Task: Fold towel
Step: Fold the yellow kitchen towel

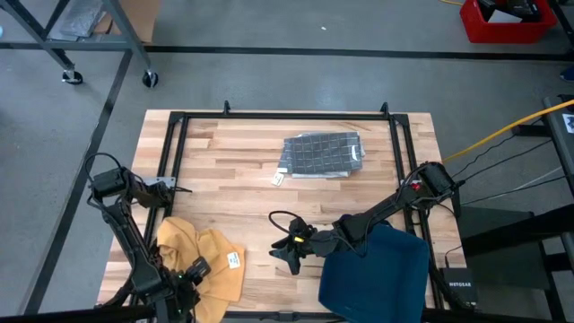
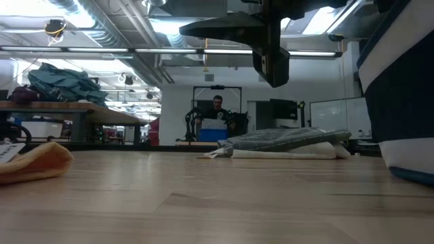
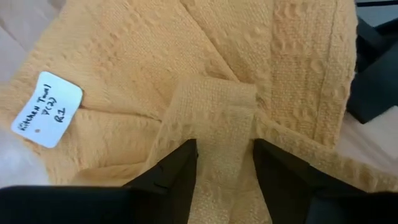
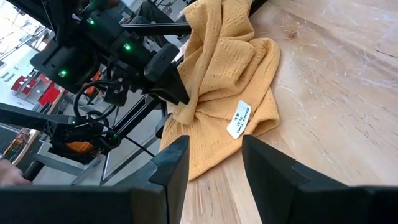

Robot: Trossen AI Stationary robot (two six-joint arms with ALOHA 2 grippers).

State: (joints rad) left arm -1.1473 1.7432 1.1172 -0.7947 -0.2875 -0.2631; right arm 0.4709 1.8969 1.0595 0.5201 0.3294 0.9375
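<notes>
Left gripper (image 3: pixel 224 168) closing on a ridge of the yellow towel (image 1: pixel 211 260) (bunched at the table's (image 1: pixel 242 170) near-left corner), right gripper (image 1: pixel 289 254) parted and empty nearby: the shallow pinch may slip.

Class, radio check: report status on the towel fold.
Left gripper closing on yellow towel. Right gripper open, empty, near table centre. Towel crumpled, unfolded. Nothing blocking.

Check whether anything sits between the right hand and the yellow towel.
Nothing visible does. The right hand hangs open above bare table, with the yellow towel beside it; only wood lies between them. The left hand is already on the towel's far side, a fold between its fingers.
</notes>
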